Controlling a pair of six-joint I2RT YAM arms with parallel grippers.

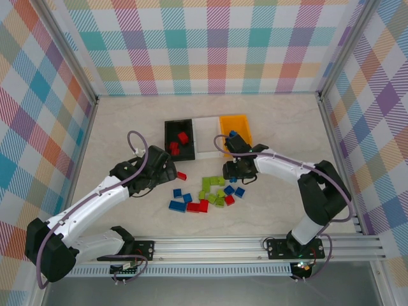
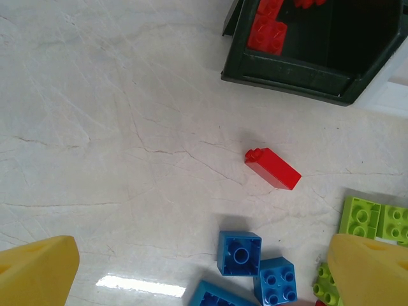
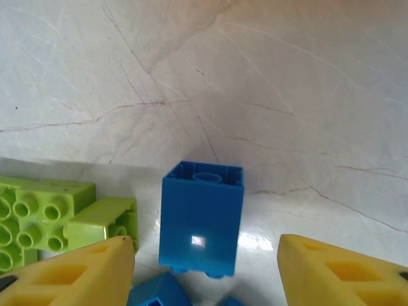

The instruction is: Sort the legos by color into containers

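My right gripper (image 3: 203,258) is open, its yellow fingers (image 3: 70,274) on either side of a blue lego (image 3: 202,217) lying on its side on the table, not touching it. Lime green legos (image 3: 44,220) lie just to its left. My left gripper (image 2: 204,277) is open above two blue legos (image 2: 239,253), and a lone red lego (image 2: 272,168) lies beyond them. The black bin (image 1: 169,132) holds red legos (image 1: 183,138). Beside it are the white bin (image 1: 207,137) and the orange-yellow bin (image 1: 242,124), which holds a blue lego (image 1: 233,135). Both grippers, left (image 1: 164,172) and right (image 1: 231,172), hover near the pile.
Several loose red, blue and green legos (image 1: 207,194) are scattered mid-table between the arms. The three bins stand side by side at the back. Checked walls enclose the table, and a metal rail (image 1: 255,245) runs along the near edge.
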